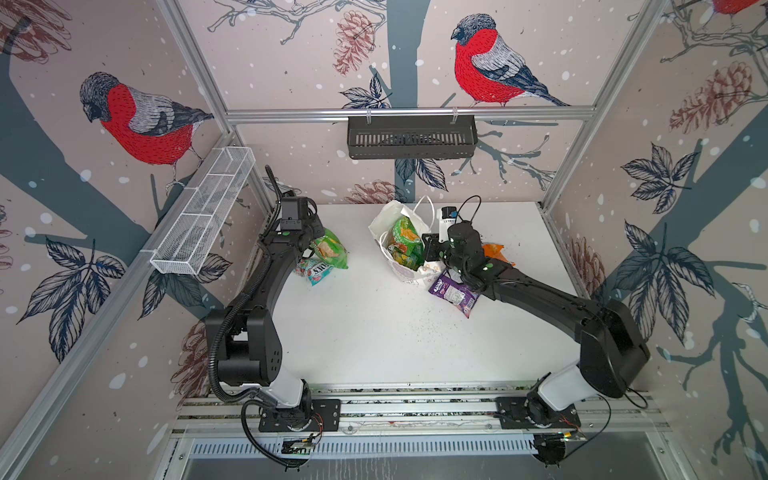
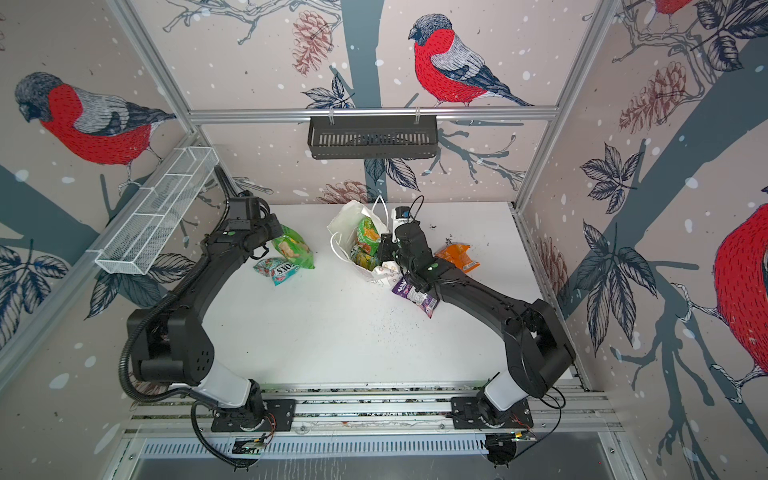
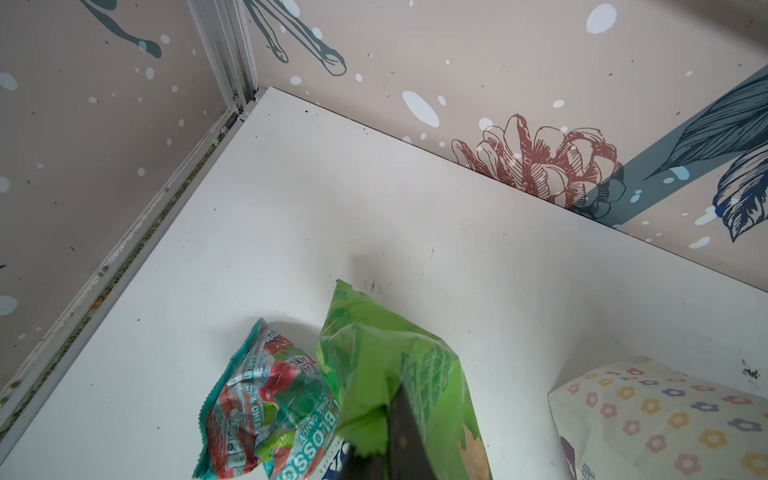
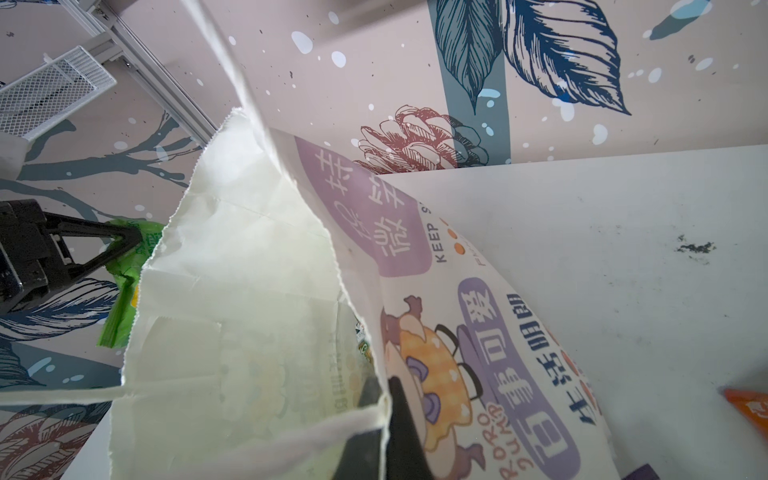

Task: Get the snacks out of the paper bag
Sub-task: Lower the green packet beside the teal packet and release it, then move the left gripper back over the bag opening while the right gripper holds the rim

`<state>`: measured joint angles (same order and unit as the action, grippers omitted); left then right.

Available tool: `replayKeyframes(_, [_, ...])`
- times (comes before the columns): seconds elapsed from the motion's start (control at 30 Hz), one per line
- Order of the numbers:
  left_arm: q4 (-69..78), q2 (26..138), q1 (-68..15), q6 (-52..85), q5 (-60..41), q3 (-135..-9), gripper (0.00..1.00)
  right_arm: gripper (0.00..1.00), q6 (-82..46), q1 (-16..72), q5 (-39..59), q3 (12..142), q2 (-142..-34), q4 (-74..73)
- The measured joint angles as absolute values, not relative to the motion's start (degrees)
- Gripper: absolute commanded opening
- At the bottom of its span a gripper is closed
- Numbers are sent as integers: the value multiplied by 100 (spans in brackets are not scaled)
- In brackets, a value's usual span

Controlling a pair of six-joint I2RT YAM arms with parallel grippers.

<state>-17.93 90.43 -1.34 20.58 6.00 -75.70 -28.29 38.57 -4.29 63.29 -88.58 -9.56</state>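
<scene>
Step in hand, as I read it: setting down one removed snack while the bag is held open. The left gripper (image 3: 392, 434) is clenched on an edge of the green chip bag (image 1: 330, 249), left of centre in both top views and just beside the teal packet (image 1: 313, 270) on the table (image 1: 374, 332). I cannot tell whether the chip bag's far end rests on the table. The right gripper (image 4: 385, 399) is pinched on the rim of the paper bag (image 1: 409, 272), which stands at upper centre with its mouth tilted open. The purple packet (image 1: 455, 293) and orange packet (image 1: 494, 251) lie outside, right of the bag. The green and yellow packets (image 1: 405, 243) are inside. Next move: let go of the chip bag on clear table, then reach the left gripper into the mouth while the right keeps its hold on the rim.
</scene>
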Motion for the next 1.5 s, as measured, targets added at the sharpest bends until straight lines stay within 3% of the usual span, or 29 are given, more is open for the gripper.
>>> replayKeyframes(0.1, [-1793,9041,-128,2053,576,-7572,60,0,-2832,3854,-408,6302,-8855,-1004])
replayKeyframes(0.27, [-1896,8860,-130,1951,322,-7599,90,0,-2834,3857,-340,6305,-8860,-1035])
replayKeyframes(0.33, [-1896,8663,-130,1957,292,-7594,97,0,-2838,3857,-338,6307,-8860,-1035])
replayKeyframes(0.73, [-1977,7356,-134,1970,-263,-7585,97,0,-2906,3999,-384,6528,-9043,-1000])
replayKeyframes(1.17, [-2047,6722,-224,2084,-646,-7653,97,0,-2978,4495,-576,6877,-9174,-733])
replayKeyframes(1.5, [-2217,6558,-930,2233,-904,-7548,93,0,-3022,4783,-797,6921,-9223,-670])
